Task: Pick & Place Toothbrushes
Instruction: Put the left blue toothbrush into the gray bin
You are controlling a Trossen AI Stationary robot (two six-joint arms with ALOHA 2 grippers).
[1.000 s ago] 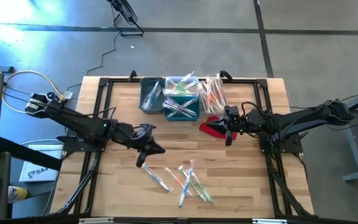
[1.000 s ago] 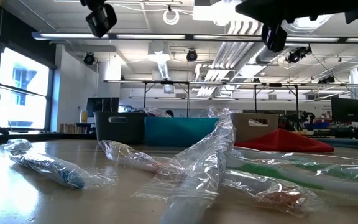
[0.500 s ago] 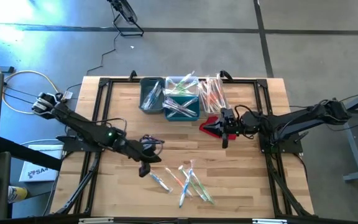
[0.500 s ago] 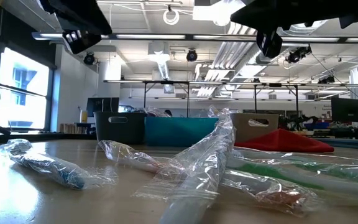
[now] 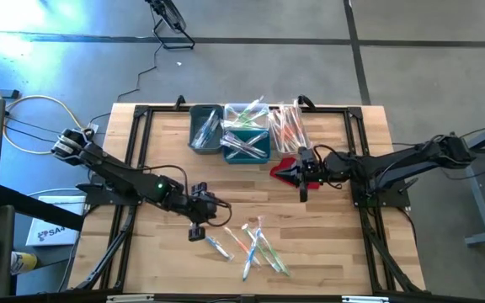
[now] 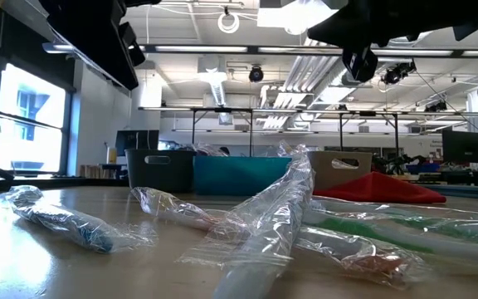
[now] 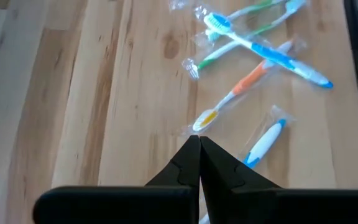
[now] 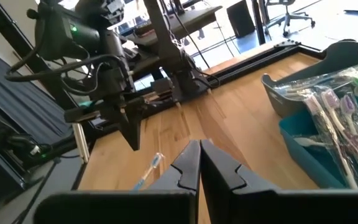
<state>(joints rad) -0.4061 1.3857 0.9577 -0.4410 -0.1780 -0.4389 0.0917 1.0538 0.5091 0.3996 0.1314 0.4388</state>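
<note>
Left claw (image 5: 196,233) shut and empty, poised above the loose toothbrushes (image 5: 251,246) on the bench (image 5: 327,236).

Going left to right: the left arm reaches from the bench's left edge toward the near middle, its claw tipped down with the fingers pressed together, holding nothing, just beside the nearest blue-handled brush (image 7: 263,142) of the scattered pile. Several wrapped brushes lie on bare wood there, so that share of the job looks undone. Farther back, the grey bin (image 5: 205,130), teal bin (image 5: 247,145) and white bin (image 5: 286,128) already hold sorted brushes, which suggests the task is well along. To the right, the right claw (image 5: 302,192) is likewise closed on nothing, hanging by the red cloth (image 5: 286,171), its arm stretched in from the right edge.
</note>
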